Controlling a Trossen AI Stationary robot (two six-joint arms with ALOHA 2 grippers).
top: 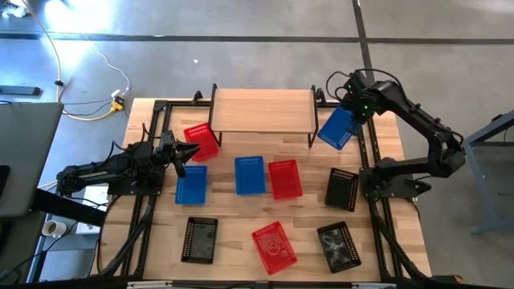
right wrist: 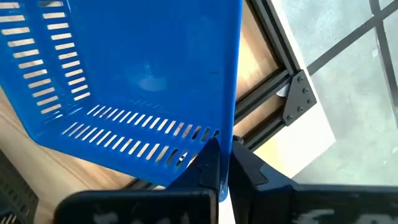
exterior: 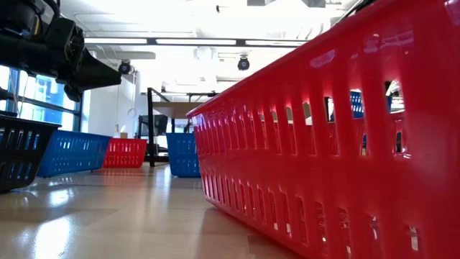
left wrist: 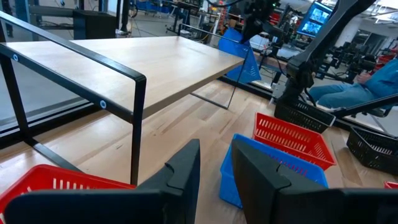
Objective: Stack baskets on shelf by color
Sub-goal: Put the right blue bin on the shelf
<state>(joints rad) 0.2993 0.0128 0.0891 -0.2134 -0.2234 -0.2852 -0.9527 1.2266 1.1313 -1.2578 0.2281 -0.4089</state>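
Note:
The wood-topped shelf (top: 263, 110) stands at the table's far side. My right gripper (top: 351, 112) is shut on a blue basket (top: 337, 128), which hangs in the air just off the shelf's right end. My left gripper (top: 189, 152) stands open at the left, between a red basket (top: 201, 140) and a blue basket (top: 191, 183), with nothing between its fingers (left wrist: 186, 171). On the tabletop rest two blue baskets (top: 250, 174), three red baskets (top: 284, 178) (top: 274, 246) and three black baskets (top: 342, 189) (top: 199, 239) (top: 337, 246). My right gripper pinches one wall of the blue basket, at its rim (right wrist: 227, 140), between its two fingers, one finger on each face of the wall. The fingers come from above, pointing steeply down. The basket hangs tilted below them, clear of the table and of the shelf.
Black frame rails (top: 371, 172) run along both sides of the table. In the low view a red basket (exterior: 323, 144) stands close to the camera and hides most of the right side. A seated person (left wrist: 348, 93) shows beyond the table.

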